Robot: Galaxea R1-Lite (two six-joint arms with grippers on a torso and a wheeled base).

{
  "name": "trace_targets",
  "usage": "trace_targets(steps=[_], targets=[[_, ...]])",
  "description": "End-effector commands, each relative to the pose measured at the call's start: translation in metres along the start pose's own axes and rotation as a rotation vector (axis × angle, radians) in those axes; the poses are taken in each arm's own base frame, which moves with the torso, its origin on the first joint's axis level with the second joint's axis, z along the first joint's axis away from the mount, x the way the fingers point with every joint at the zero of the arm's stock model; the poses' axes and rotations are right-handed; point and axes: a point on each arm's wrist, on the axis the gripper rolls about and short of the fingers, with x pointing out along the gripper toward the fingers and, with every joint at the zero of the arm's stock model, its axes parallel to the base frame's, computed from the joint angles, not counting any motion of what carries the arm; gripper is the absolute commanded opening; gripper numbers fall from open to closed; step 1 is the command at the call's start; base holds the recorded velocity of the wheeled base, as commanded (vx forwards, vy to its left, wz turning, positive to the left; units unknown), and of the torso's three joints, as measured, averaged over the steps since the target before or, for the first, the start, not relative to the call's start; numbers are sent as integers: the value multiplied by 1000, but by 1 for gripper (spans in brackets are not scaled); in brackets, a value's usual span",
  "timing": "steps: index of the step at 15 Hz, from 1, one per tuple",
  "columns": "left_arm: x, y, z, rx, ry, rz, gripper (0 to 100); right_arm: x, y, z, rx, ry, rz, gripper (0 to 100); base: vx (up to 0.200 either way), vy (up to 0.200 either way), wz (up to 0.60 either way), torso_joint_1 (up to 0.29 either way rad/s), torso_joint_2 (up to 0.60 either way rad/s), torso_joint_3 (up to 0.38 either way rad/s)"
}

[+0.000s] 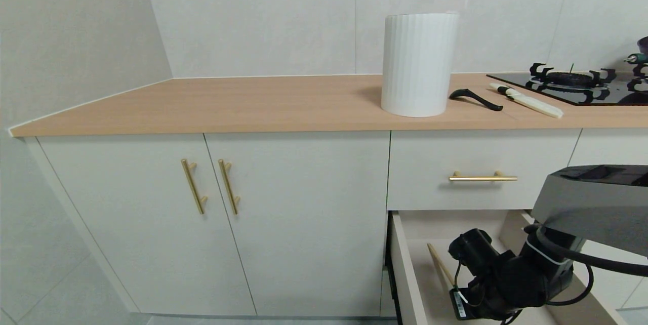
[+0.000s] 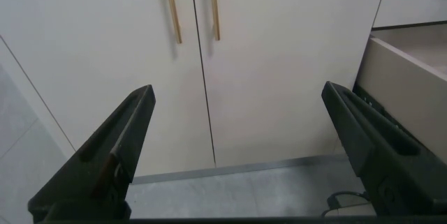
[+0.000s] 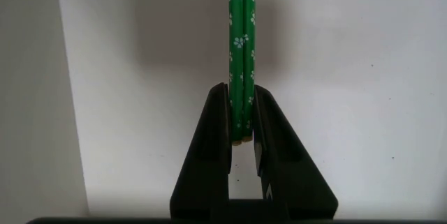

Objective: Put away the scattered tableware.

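Observation:
A pair of wooden chopsticks (image 3: 241, 35) with green, white-flowered ends sits between the fingers of my right gripper (image 3: 241, 93), which is shut on them over the pale floor of the open drawer (image 1: 405, 269). From the head view the chopsticks (image 1: 438, 263) slant up out of the right gripper (image 1: 458, 289) inside that drawer. On the counter lie a black-handled utensil (image 1: 476, 98) and a white knife (image 1: 526, 100) with a black handle. My left gripper (image 2: 237, 97) is open and holds nothing, low in front of the cabinet doors (image 2: 279, 63).
A tall white ribbed container (image 1: 417, 64) stands on the wooden counter (image 1: 253, 107). A black gas hob (image 1: 577, 84) is at the far right. Above the open drawer is a closed drawer with a gold handle (image 1: 483, 178). Two cabinet doors with gold handles (image 1: 210, 186) are to the left.

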Motion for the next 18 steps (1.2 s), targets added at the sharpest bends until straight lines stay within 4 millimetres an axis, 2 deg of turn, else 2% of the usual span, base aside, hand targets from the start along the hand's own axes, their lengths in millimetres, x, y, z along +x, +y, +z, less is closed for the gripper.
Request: trace_targets(steps=[1, 9, 10, 18], targets=[[0, 0, 0, 0, 1, 1, 100, 2, 0, -1, 0, 6, -2, 0, 0, 0, 0, 0, 0, 0], [0, 0, 0, -1, 1, 0, 100, 3, 0, -1, 6, 3, -6, 0, 0, 0, 0, 0, 0, 0], [0, 0, 0, 0, 1, 0, 100, 3, 0, -1, 6, 3, -6, 100, 0, 0, 0, 0, 0, 0], [0, 0, 0, 0, 1, 0, 100, 0, 0, 0, 15, -7, -2, 100, 0, 0, 0, 0, 0, 0]])
